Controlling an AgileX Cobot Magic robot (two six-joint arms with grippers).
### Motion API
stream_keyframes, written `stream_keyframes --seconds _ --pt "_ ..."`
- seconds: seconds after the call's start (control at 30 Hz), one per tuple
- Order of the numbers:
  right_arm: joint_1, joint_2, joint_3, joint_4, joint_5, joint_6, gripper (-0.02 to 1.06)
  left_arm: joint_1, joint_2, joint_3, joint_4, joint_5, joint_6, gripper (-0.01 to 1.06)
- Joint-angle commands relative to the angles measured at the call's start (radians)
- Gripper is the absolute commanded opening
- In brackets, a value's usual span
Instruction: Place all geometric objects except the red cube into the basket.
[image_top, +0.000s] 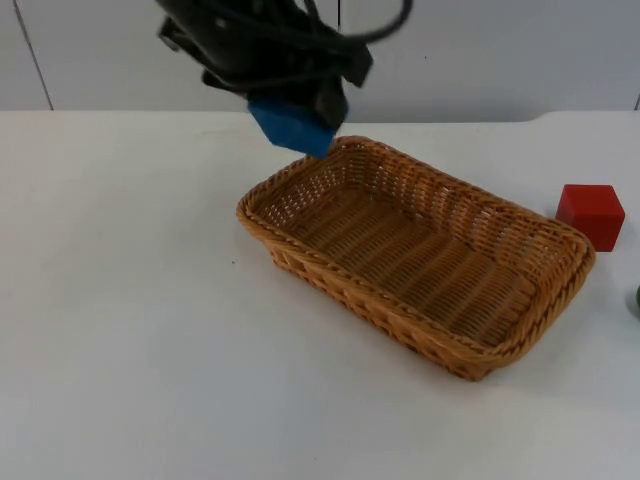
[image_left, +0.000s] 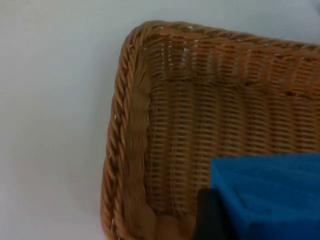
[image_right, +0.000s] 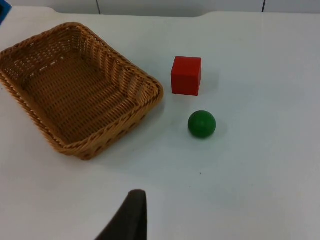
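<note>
basket (image_top: 415, 255): woven wicker, empty, lying on the white table (image_top: 130, 330).
left gripper (image_top: 300, 105): clamped on a blue block (image_top: 292, 125), above the basket's far corner.
red cube (image_top: 591, 215): just beside the basket.
green ball (image_right: 202, 124): near the cube.
right gripper (image_right: 131, 215): waits apart; fingers open.

The blue block (image_left: 270, 195) is cut off by the frame edge.

A lab-like robot test station was suggested by a bare white counter (image_top: 120, 330) bounded by a plain grey partition wall (image_top: 80, 50).
</note>
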Motion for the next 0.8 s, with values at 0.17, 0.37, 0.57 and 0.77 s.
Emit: stream_keyframes --seconds 0.17,0.37,0.57,0.77 --pt "-0.006 -0.003 0.004 0.0 -0.007 -0.016 1.05 -0.003 0.239 -0.237 -0.001 0.095 0.024 0.0" --pt "-0.006 -0.003 0.004 -0.002 -0.007 -0.016 1.05 -0.004 0.371 -0.35 -0.011 0.132 0.024 0.0" --pt "-0.006 -0.003 0.004 -0.002 -0.007 -0.016 1.05 -0.014 0.422 -0.352 -0.027 0.108 0.022 0.29" --pt "-0.006 -0.003 0.004 -0.002 -0.007 -0.016 1.05 -0.014 0.428 -0.352 -0.052 0.126 0.022 0.71"
